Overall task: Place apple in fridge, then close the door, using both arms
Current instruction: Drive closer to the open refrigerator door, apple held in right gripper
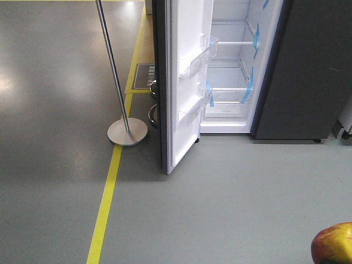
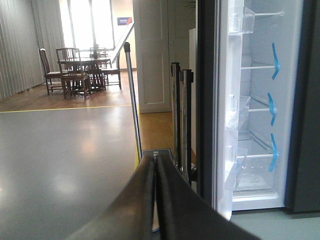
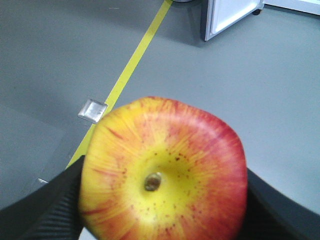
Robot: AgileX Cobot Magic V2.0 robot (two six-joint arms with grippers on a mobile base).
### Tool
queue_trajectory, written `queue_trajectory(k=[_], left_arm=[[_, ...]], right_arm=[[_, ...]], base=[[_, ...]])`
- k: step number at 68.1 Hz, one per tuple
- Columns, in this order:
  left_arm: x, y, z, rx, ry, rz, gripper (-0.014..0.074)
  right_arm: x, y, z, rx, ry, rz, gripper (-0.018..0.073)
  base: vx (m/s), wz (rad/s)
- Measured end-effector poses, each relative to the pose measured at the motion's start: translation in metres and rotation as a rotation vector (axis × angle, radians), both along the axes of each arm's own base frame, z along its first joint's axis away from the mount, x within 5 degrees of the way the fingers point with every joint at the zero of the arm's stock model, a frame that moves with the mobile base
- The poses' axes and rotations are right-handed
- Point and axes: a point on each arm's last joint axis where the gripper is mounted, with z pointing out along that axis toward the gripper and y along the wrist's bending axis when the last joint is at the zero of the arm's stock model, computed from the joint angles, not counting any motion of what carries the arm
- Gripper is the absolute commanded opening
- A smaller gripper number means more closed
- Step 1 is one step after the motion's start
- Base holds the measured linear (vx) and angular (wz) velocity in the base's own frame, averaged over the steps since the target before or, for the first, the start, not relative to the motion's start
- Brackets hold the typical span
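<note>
The red and yellow apple (image 3: 165, 170) fills the right wrist view, clamped between the two black fingers (image 3: 45, 210) of my right gripper (image 3: 165, 200). It also peeks in at the bottom right corner of the front view, apple (image 1: 333, 245). The fridge (image 1: 308, 71) stands ahead with its white interior and blue tape strips showing. Its door (image 1: 187, 82) swings wide open to the left, the inner bins facing right. My left gripper (image 2: 156, 160) is shut with nothing in it and points at the door's edge (image 2: 206, 100).
A slanted silver pole on a round base (image 1: 127, 132) stands left of the door. A yellow floor line (image 1: 107, 198) runs toward me. Long upright handles are on the outer face of the door. Far off are a table and chairs (image 2: 75, 70).
</note>
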Motion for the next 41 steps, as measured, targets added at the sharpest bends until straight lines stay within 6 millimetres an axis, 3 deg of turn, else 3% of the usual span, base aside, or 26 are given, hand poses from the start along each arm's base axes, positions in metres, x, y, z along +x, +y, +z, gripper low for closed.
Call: queue_trajectory(k=[41], left_arm=[[0.0000,0.0000,0.0000,0.000,0.000,0.000,-0.0006]], right_arm=[[0.0000,0.0000,0.0000,0.000,0.000,0.000,0.0160]], base=[[0.12,0.02]])
